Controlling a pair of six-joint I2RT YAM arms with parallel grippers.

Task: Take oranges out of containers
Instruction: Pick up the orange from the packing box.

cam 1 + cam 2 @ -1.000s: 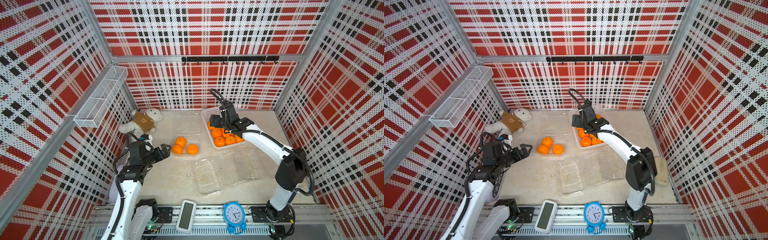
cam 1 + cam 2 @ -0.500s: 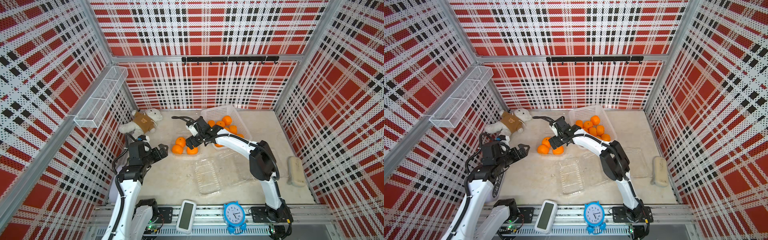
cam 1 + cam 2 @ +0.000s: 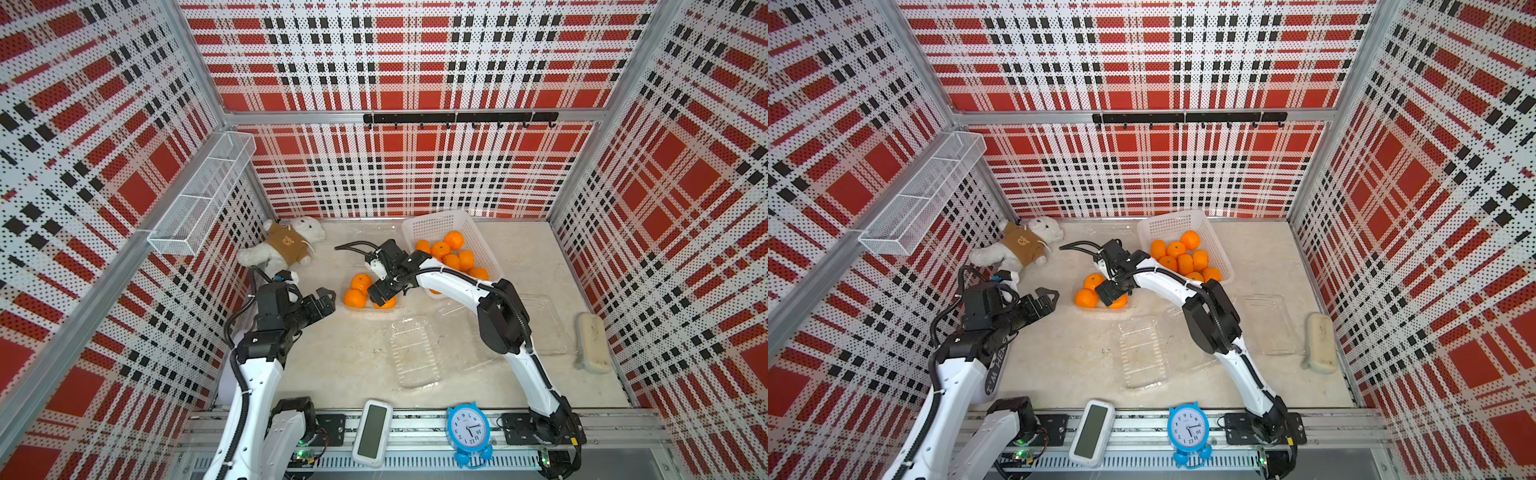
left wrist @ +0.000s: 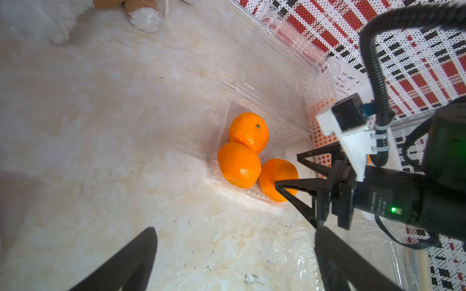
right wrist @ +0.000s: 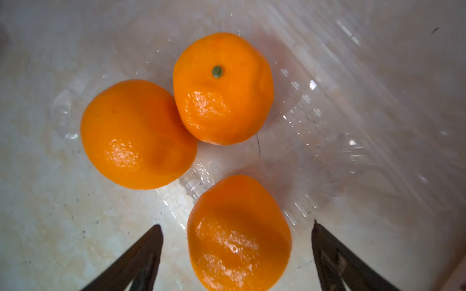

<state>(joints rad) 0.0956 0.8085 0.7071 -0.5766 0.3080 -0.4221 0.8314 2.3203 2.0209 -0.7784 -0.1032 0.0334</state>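
Three glossy round bright-orange oranges (image 5: pixel 136 133) sit in the clear ribbed plastic clamshell tray (image 5: pixel 297 211). Both wrist views show one's green stem dot, but in both top views it's too small to tell, and there my right gripper (image 3: pixel 384 293) half hides the nearest orange (image 5: pixel 239 234). That one's between my right fingers (image 5: pixel 141 254), which are spread wide and not touching it. Left gripper (image 3: pixel 326 298) is wide open, empty, near the tray. White perforated plastic basket (image 3: pixel 432 226) behind my right fingers holds more oranges.
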